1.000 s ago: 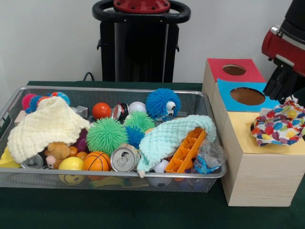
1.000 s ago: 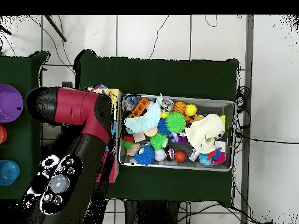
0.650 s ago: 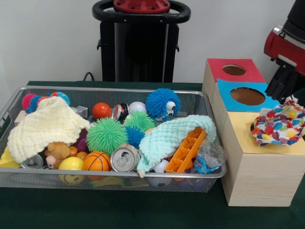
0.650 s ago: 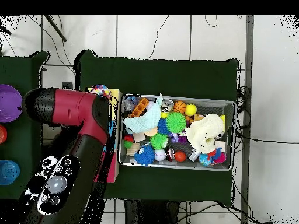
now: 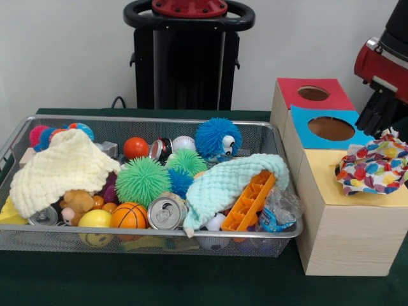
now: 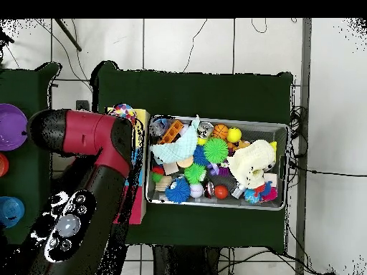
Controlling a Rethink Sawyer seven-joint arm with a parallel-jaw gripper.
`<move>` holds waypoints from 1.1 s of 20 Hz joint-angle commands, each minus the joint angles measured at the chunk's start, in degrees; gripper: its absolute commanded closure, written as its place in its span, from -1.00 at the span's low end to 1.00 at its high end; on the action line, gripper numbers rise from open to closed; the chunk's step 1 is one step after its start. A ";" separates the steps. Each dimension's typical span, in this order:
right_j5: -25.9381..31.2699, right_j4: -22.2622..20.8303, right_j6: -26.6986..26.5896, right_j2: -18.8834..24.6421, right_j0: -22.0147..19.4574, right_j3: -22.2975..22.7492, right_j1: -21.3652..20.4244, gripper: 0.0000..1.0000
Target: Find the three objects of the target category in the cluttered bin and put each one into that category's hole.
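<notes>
Green-covered table (image 5: 191, 280), wire bin (image 5: 19, 137) packed with toys. Gripper (image 5: 377, 113) hangs just above the colourful crumpled cloth (image 5: 373, 167) lying on the wooden box's (image 5: 344, 236) yellow top (beside the blue hole (image 5: 331, 128)); open or closed, can't tell, apparently holding nothing.

- The place looked like a robotics lab, not a home.
- A red and black robot arm (image 6: 93, 186) filled the overhead view from 7 to 9 o'clock.
- A green-covered tabletop (image 5: 146, 280) carried a wire-mesh bin (image 5: 83, 241) of test objects and a wooden sorting box (image 5: 341, 239) at 3 o'clock.
- Loose cables (image 6: 301, 122) trailed over the tiled floor (image 6: 333, 86), and the wall (image 5: 64, 51) was bare.
</notes>
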 commanded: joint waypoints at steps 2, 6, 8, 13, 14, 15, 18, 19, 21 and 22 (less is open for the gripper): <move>-3.54 0.58 14.62 4.73 -0.29 3.25 2.10 1.00; -5.18 0.67 14.80 4.78 -0.20 3.49 2.43 1.00; -5.29 0.70 15.07 4.65 -0.09 3.39 2.56 1.00; -5.37 0.98 16.19 4.35 0.20 2.84 3.18 1.00; -5.53 1.03 16.29 4.35 0.23 2.84 3.24 1.00; -5.74 1.05 16.30 4.37 0.23 2.87 3.27 1.00; -6.00 1.10 16.38 4.32 0.30 2.90 3.36 1.00; -6.04 1.07 16.48 4.22 0.36 2.81 3.47 1.00; -6.01 1.06 16.46 4.18 0.36 2.78 3.50 1.00; -6.00 1.07 16.44 4.16 0.35 2.74 3.53 1.00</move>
